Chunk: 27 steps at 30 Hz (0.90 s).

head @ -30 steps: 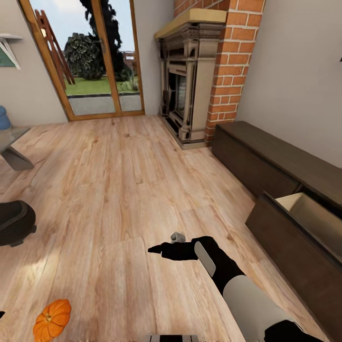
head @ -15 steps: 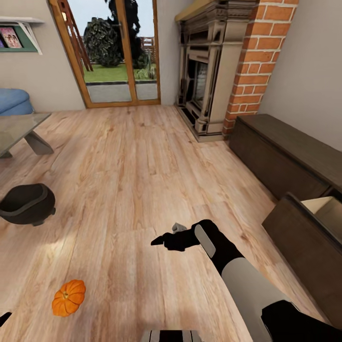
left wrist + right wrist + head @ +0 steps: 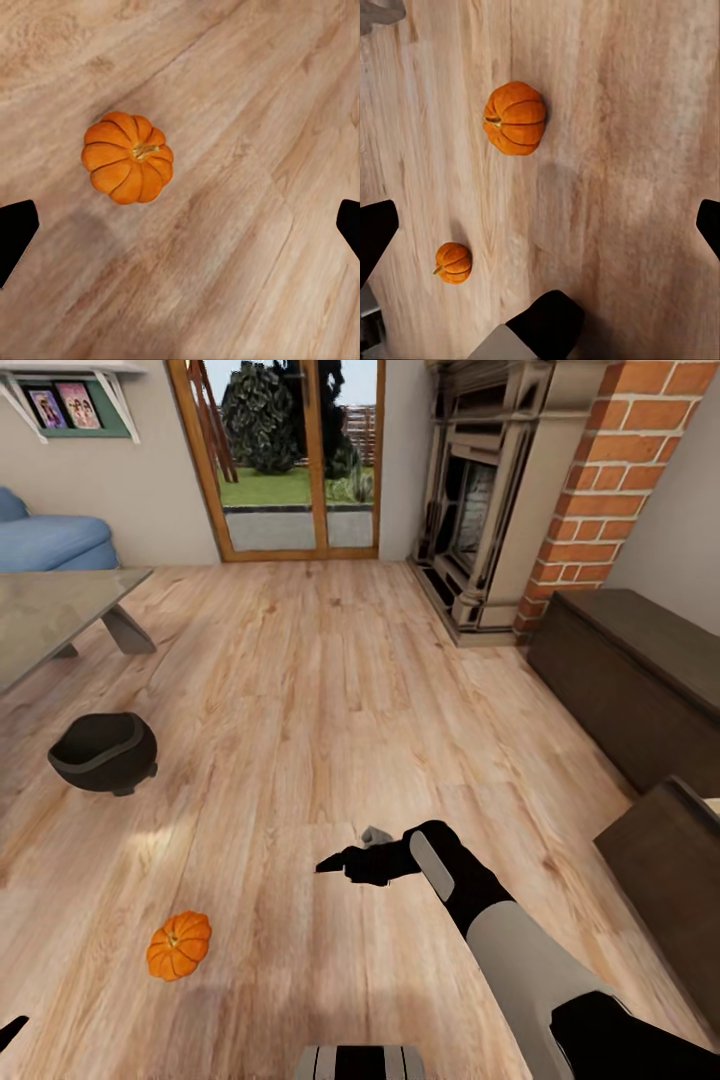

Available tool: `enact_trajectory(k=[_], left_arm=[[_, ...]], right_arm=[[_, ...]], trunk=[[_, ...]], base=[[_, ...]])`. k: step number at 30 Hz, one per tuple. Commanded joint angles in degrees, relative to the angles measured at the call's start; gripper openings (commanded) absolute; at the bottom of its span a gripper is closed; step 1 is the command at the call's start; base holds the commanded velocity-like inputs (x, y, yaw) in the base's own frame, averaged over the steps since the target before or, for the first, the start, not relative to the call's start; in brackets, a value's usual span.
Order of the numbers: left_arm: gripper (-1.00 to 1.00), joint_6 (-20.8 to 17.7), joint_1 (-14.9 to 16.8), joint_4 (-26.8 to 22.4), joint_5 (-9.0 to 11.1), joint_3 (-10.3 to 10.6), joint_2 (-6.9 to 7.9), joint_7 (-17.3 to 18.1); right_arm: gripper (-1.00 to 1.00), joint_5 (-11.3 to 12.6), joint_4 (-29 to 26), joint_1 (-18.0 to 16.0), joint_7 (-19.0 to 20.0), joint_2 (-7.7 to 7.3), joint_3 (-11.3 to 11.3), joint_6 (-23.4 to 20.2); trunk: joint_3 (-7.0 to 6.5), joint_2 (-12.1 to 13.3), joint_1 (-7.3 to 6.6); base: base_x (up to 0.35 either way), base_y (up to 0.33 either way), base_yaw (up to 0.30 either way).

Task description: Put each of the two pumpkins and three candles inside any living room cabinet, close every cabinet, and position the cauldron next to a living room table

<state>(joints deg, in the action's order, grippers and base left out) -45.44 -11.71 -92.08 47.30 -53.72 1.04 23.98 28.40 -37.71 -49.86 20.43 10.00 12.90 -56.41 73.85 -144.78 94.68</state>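
Wood floor is stretching out under the right gripper (image 3: 335, 865), spread wide and empty, seemingly heading for the pumpkin (image 3: 179, 946) below and left of it, needing lowering.

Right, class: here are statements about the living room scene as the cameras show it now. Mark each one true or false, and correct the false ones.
1. The cauldron stands on the wooden floor. True.
2. The orange pumpkin in the head view sits inside the cauldron. False: it lies on the floor, apart from the cauldron and nearer the robot.
3. The right wrist view shows two pumpkins on the floor. True: one larger in the picture and one smaller.
4. The left gripper is clamped around a pumpkin. False: its fingertips stand wide apart, and the pumpkin lies untouched on the floor.
5. The fireplace stands beside a brick column. True.
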Motion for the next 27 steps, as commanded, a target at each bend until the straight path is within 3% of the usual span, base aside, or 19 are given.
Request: enact_trajectory(k=[1, 4, 6, 12, 27], left_arm=[[1.00, -0.4, 0.0, 0.0, 0.2, 0.0, -0.03, 0.1], [1.00, -0.4, 0.0, 0.0, 0.2, 0.0, -0.06, 0.1], [1.00, -0.5, 0.0, 0.0, 0.2, 0.2, -0.19, 0.3], [1.00, -0.9, 0.0, 0.0, 0.2, 0.2, -0.15, 0.6], [1.00, -2.5, -0.1, 0.1, 0.2, -0.1, -0.39, 0.9]], right_arm=[[1.00, -0.5, -0.2, 0.0, 1.0, 0.00, 0.0, -0.1], [1.00, 0.2, -0.8, -0.1, 5.2, 0.00, -0.1, 0.6], [1.00, 1.5, -1.0, -0.9, 9.2, 0.00, -0.1, 7.4], [1.00, 3.9, -1.1, -1.2, 10.2, 0.00, -0.1, 10.5], [1.00, 4.7, -1.3, -1.3, 10.5, 0.00, 0.2, 11.3]], trunk=[[0.25, 0.0, 0.02], [0.90, -0.1, 0.09], [1.34, -0.1, 0.15], [2.63, -0.2, 0.30], [2.25, -0.2, 0.30]], base=[[0.000, 0.000, 0.200], [0.000, 0.000, 0.202], [0.000, 0.000, 0.203], [0.000, 0.000, 0.209], [0.000, 0.000, 0.266]])
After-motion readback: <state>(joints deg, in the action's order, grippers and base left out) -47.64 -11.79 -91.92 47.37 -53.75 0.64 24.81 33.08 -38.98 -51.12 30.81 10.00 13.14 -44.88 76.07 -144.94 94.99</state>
